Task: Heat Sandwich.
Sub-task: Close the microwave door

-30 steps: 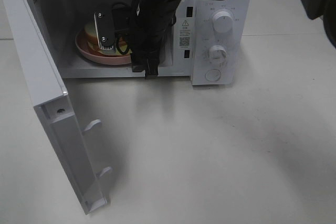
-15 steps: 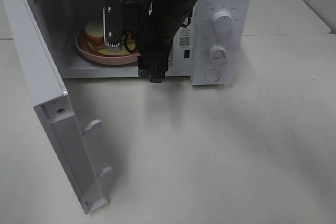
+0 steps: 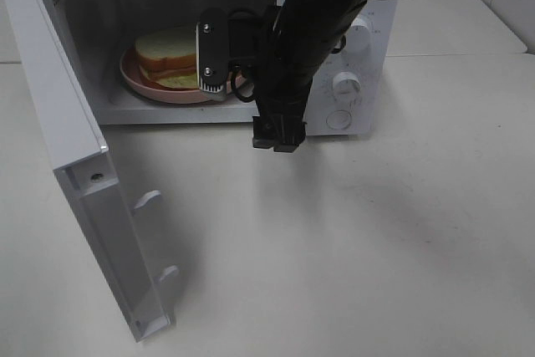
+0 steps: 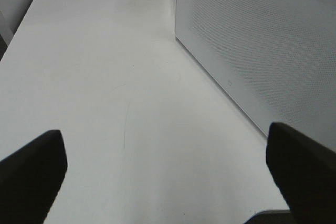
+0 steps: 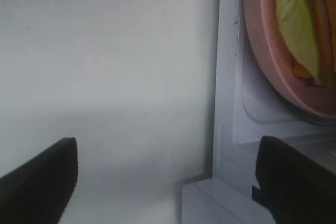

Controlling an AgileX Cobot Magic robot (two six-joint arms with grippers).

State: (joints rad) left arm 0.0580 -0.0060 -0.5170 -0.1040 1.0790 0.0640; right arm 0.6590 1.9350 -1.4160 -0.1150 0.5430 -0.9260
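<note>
With the right fingers (image 5: pixel 42 179) spread wide and nothing between them, the right arm is carrying nothing. The one finger that shows from above (image 3: pixel 211 58) hangs at the mouth of the microwave (image 3: pixel 355 119) cavity, near the 3 o'clock rim of the pink plate (image 3: pixel 134 79); no contact that I can see. From that finger the sandwich (image 3: pixel 167 49) lies at about 10 o'clock, deeper in. It sits on the plate on the cavity floor, long axis roughly 9-to-3 across the opening, filling edge facing out. Loading looks done, so my read is that shutting the door (image 3: pixel 58 98) comes next. The door stands swung out, hinge at 10 o'clock of the high view, free edge down at 7 o'clock over the counter (image 3: pixel 359 240). The right arm crosses the cavity mouth from 1 o'clock, inside the door's sweep, so it should clear toward 4 o'clock first. The left fingers (image 4: pixel 31 169) are also spread and empty, low over the counter with a white perforated panel (image 4: pixel 252 51) close alongside; door face or oven side, cannot tell. The left arm is not in the high view, but it works the hinge side, so I'd judge it nearer for the push.
</note>
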